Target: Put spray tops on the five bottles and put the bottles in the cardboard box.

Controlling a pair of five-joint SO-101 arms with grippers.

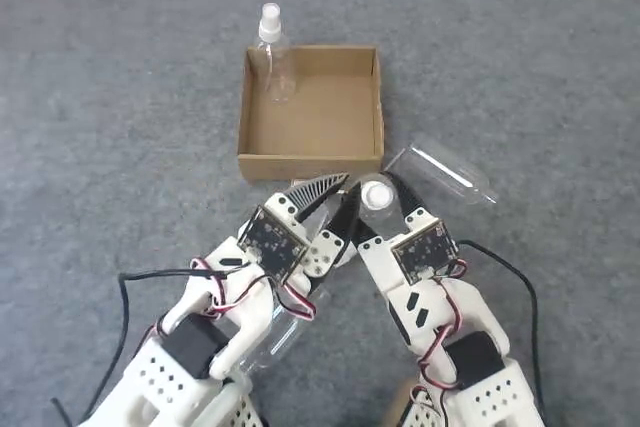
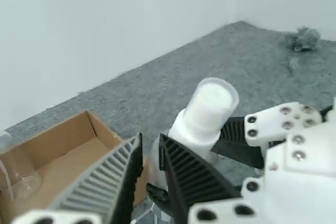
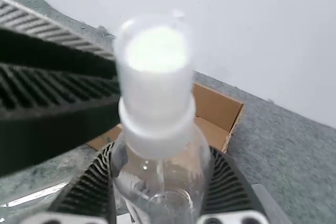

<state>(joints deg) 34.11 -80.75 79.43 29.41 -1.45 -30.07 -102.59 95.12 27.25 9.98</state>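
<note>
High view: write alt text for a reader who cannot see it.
The right gripper holds an upright bottle, top on, in front of the cardboard box, the left gripper beside it. A second bottle stands inside; a third bottle lies right of the box.

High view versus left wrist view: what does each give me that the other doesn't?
High view adds the clear plastic bottle lying on its side beside the brown cardboard box. Left wrist view adds a grey fluff clump on the carpet. Shared: the box, and the right tool shut on a clear bottle with a white spray top.
</note>
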